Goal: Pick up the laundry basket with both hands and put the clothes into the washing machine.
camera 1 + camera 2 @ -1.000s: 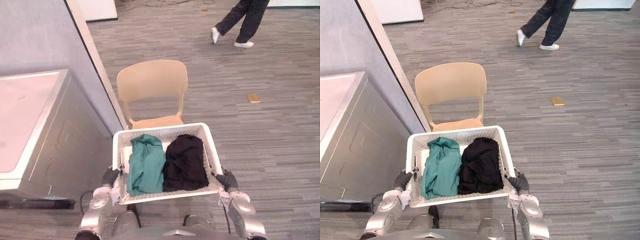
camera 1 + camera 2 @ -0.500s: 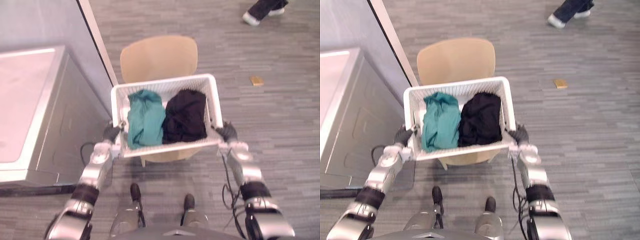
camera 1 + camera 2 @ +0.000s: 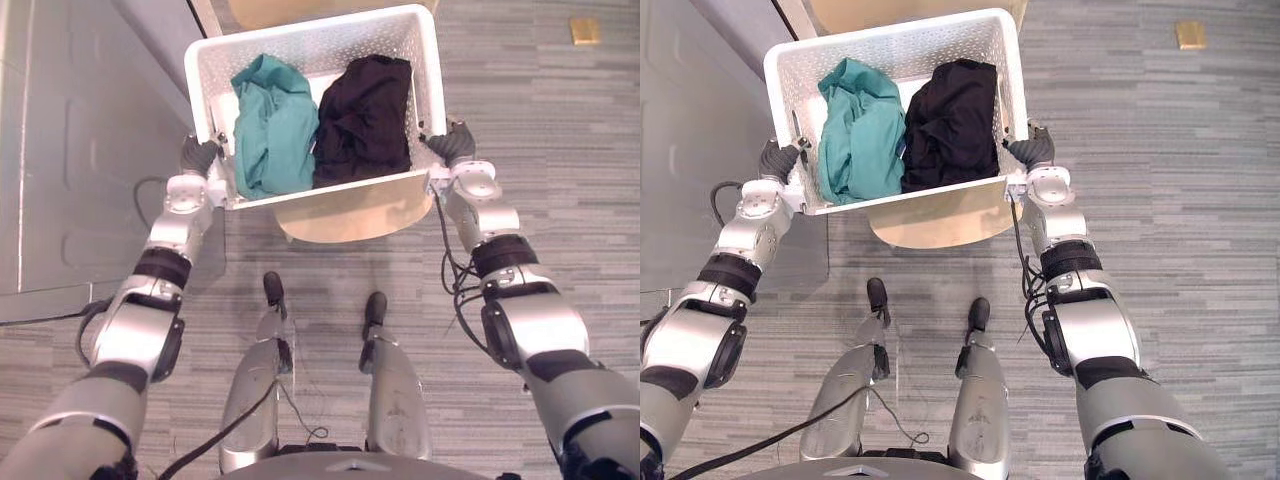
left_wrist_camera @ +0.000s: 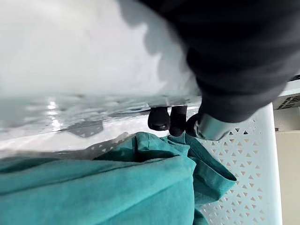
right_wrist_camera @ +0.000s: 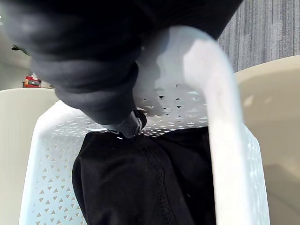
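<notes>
Slip risk: left hand (image 3: pixel 198 155) and right hand (image 3: pixel 452 142) only hook fingers (image 4: pixel 160 119) over laundry basket (image 3: pixel 428 60) rims; tilt spills clothes (image 3: pixel 272 120).

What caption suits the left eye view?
Left robot hand and right robot hand grip a laundry basket holding teal garment and black garment over beige chair.

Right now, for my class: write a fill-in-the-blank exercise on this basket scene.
The ___ laundry basket is gripped by the left hand and right hand.
The teal garment lies nearer the ___ hand.
Beside it lies a ___ garment.
Under the basket stands a beige ___.
Missing: white; left; black; chair.
</notes>
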Motion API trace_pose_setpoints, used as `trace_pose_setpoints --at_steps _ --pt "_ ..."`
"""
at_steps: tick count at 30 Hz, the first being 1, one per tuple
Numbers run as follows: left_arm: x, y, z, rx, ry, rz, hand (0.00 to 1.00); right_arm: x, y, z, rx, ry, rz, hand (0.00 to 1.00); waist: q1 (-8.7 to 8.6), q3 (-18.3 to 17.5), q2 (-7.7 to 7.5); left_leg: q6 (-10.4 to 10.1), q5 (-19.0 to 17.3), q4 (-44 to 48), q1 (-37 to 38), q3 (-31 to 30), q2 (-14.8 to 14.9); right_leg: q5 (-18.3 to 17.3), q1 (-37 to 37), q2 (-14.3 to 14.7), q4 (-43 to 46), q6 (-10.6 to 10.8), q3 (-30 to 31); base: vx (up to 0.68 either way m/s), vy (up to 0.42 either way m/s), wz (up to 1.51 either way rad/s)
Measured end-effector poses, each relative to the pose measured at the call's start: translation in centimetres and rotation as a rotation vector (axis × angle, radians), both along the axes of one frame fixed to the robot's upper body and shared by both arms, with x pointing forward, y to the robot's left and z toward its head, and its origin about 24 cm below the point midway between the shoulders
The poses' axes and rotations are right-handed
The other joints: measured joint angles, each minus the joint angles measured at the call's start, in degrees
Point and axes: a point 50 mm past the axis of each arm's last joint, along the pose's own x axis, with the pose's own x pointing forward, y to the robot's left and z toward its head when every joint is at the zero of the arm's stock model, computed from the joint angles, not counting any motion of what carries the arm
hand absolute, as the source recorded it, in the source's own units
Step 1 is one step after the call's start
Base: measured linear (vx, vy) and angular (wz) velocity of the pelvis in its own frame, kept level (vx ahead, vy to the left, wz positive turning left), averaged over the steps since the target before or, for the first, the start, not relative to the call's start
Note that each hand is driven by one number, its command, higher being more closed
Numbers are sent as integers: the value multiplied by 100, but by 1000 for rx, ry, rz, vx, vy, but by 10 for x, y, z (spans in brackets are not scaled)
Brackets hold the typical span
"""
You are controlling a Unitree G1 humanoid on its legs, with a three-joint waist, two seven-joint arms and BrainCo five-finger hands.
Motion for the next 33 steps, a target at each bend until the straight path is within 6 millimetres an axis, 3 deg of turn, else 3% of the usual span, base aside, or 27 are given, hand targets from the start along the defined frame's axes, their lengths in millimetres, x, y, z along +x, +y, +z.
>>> trace_pose_setpoints --at_steps 13,22,23,24,28,33 --pt "9 -13 25 -15 -26 -20 100 1 -3 8 66 -10 -75 100 -65 64 46 -87 -62 -3 -293 390 130 39 -427 80 -39 -53 159 57 -63 -11" --pt "14 -16 58 -54 -93 -11 100 3 0 38 94 -88 -77 100 -75 66 50 -126 -52 -1 -442 640 255 164 -581 215 -271 -98 249 62 -67 -12" --pt "14 -16 60 -56 -98 -6 100 4 0 42 94 -99 -79 0 -74 66 51 -129 -51 -1 -442 649 267 165 -581 227 -281 -100 247 53 -55 -5" --pt "14 -17 63 -61 -106 -1 0 4 1 48 100 -112 -80 0 -65 67 52 -138 -57 -2 -448 654 288 174 -581 244 -302 -113 243 62 -66 -5" --pt "14 -11 68 -155 -120 23 0 3 5 68 110 -165 -69 0 -67 74 67 -195 -100 -2 -450 677 301 175 -583 252 -321 -114 234 53 -46 -2" --pt "14 -11 73 -196 -131 51 0 4 9 72 140 -176 -65 0 -26 74 67 -209 -89 -1 -450 702 301 175 -580 252 -322 -114 212 52 -31 0"
